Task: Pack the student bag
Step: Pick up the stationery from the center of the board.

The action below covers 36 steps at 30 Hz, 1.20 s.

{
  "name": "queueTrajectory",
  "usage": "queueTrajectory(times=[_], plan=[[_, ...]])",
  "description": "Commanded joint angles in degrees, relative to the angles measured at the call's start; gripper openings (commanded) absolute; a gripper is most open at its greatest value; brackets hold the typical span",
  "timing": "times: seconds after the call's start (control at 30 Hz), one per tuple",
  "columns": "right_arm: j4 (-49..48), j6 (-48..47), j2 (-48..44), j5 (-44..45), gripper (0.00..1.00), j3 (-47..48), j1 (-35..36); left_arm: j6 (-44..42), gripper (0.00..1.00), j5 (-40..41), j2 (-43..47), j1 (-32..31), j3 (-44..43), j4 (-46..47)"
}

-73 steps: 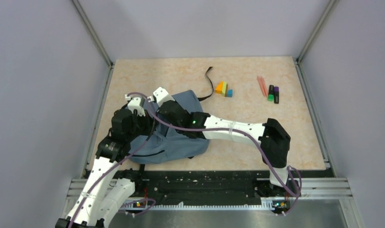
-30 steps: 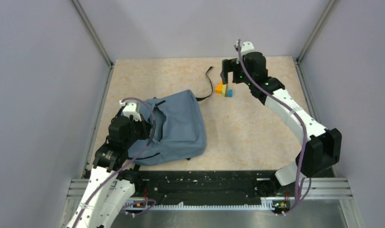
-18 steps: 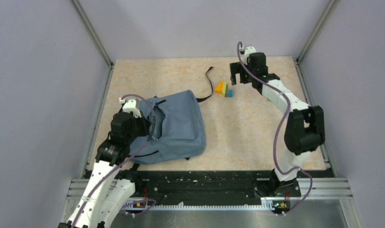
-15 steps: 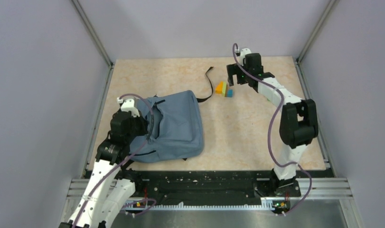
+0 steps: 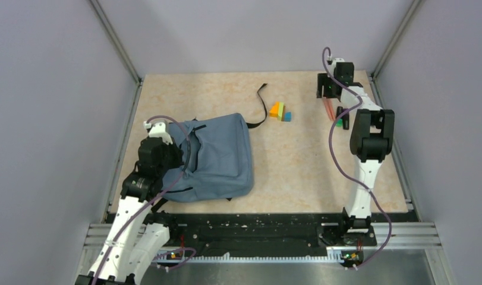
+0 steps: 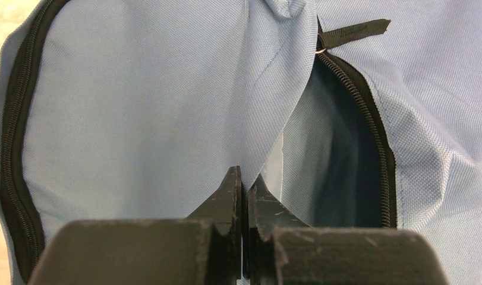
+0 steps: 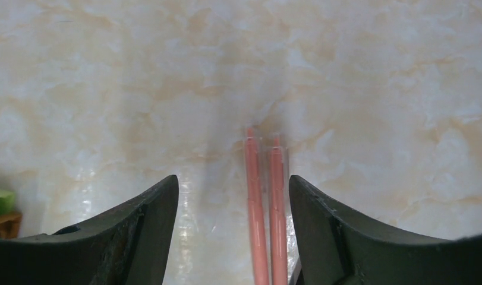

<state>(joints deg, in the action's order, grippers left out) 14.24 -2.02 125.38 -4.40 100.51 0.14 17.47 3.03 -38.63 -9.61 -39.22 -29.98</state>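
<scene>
Right now your left pincer (image 6: 243,178) is closed on the student bag (image 5: 220,157) — its two fingers are pressed together on a fold of blue fabric just beside the open mouth. You can see in the left wrist view that the black zipper (image 6: 375,136) curves around a dark gap, so that compartment is unzipped. The bag itself lies flat on the left half of the table (image 5: 298,172), close to the left arm. Your right pincer (image 7: 232,181) is well apart from it, out at the far right corner, pointing down with its jaws spread; two salmon-pink pens (image 7: 252,196) lie side by side on the table between the fingers, and neither finger touches them. Between bag and pens sits a small cluster of orange, yellow and blue blocks (image 5: 280,111), and a black strap (image 5: 262,101) trails from the bag's far corner.
</scene>
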Motion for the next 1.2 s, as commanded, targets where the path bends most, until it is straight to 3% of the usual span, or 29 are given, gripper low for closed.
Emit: queueTrajectory(times=[0.0,0.17,0.6,1.0,1.17], plan=[[3.1,-2.7,3.5,1.4,0.63,6.5,0.3,-0.8,0.00,2.6,0.3,1.3,-2.7,6.0],[2.9,-4.2,4.2,0.9,0.52,6.4,0.3,-3.1,0.00,2.7,-0.4,2.2,-2.8,5.7],[7.3,-6.6,8.6,3.5,0.38,10.8,0.4,-4.2,0.00,0.5,-0.1,2.8,-2.5,5.7],[10.6,-8.3,11.1,8.0,0.35,12.8,0.4,-4.1,0.00,-0.4,0.3,2.8,-2.4,5.7],[13.7,-9.1,12.9,7.0,0.27,15.0,0.4,-4.1,0.00,-0.3,0.4,2.8,-2.4,5.7]])
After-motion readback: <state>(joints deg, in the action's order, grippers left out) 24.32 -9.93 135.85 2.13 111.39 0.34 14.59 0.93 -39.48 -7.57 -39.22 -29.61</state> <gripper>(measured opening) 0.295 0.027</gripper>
